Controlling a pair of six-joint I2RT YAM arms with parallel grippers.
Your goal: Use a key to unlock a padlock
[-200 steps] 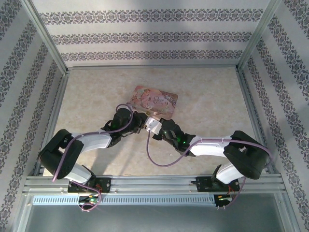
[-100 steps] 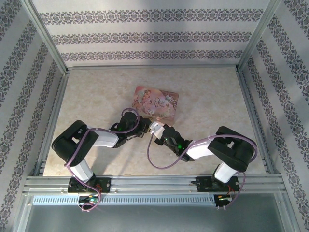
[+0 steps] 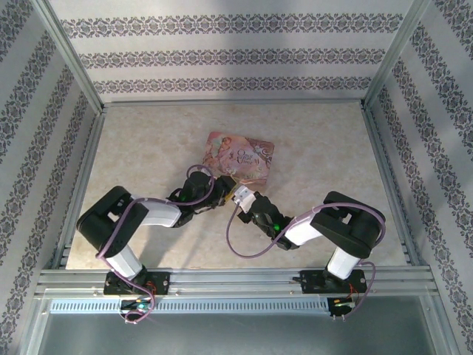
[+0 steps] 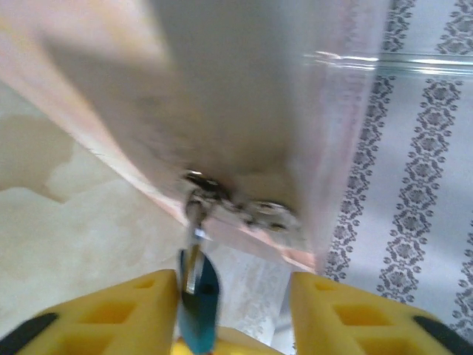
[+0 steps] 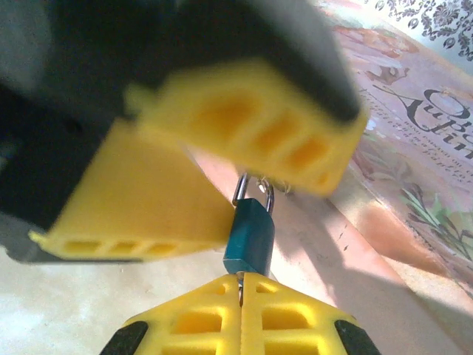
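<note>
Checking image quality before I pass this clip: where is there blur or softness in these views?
Top external: sharp, evenly lit. Left wrist: pink illustrated box smeared, teal metal padlock soft. Right wrist: left end effector blurred up close, padlock and box print sharp.

Soft, even light from above on the beige marbled tabletop point(image 3: 148, 148); faint shadows just beside the pink illustrated book-shaped box point(image 3: 238, 157). Left wrist view: box smeared by heavy blur. Right wrist view: yellow ribbed plastic finger pads point(image 5: 244, 126) before box defocused.
</note>
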